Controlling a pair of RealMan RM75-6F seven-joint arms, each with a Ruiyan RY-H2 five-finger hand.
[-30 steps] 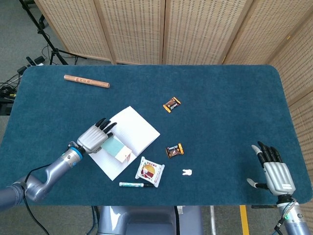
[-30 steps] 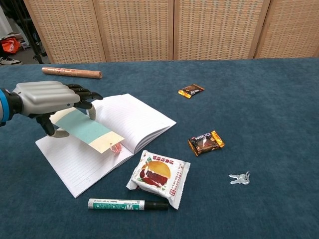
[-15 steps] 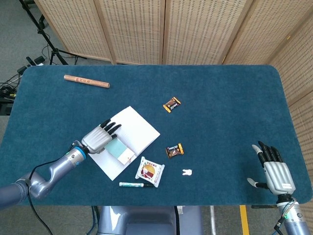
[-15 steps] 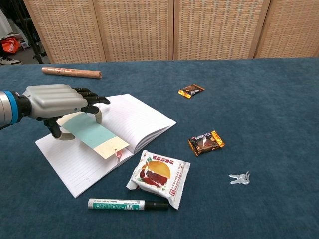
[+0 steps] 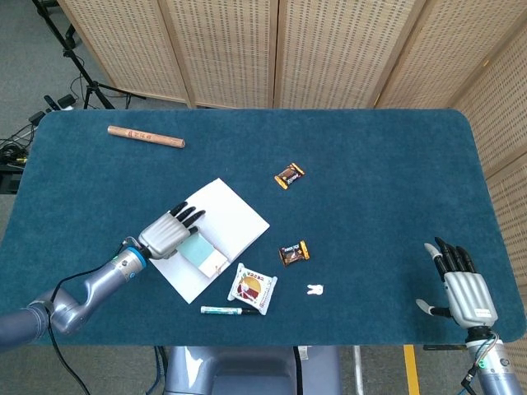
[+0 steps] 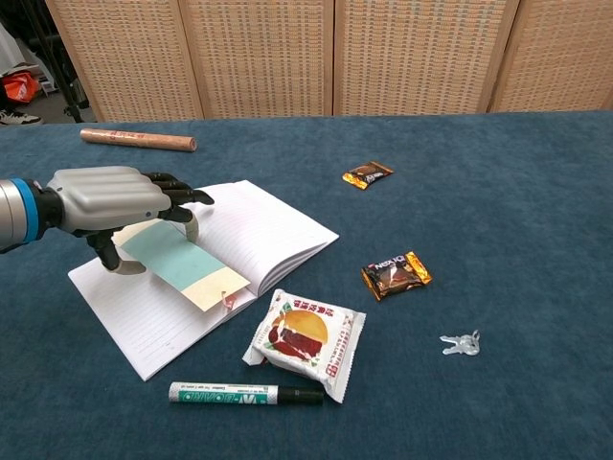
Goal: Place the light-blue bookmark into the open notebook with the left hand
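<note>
The open notebook (image 5: pixel 233 215) (image 6: pixel 261 226) lies left of centre on the blue table. Across its pages near the spine rests the light-blue bookmark (image 5: pixel 198 249) (image 6: pixel 180 263), with a cream end and a small red tassel pointing toward the snack packet. My left hand (image 5: pixel 165 233) (image 6: pixel 103 197) hovers over the bookmark's upper end, which it still pinches between thumb and fingers; that end is partly hidden under the hand. My right hand (image 5: pixel 464 293) hovers open over the table's near right corner, far from everything, and appears in the head view only.
A snack packet (image 6: pixel 306 337) and a green marker (image 6: pixel 244 393) lie just in front of the notebook. Two chocolate bars (image 6: pixel 396 273) (image 6: pixel 368 174) and small keys (image 6: pixel 461 343) sit to the right. A wooden roll (image 6: pixel 137 140) lies at the far left.
My left hand has carried the bookmark lower and slightly rightward, so it now lies flatter on the notebook pages near the spine. The right hand has not moved.
</note>
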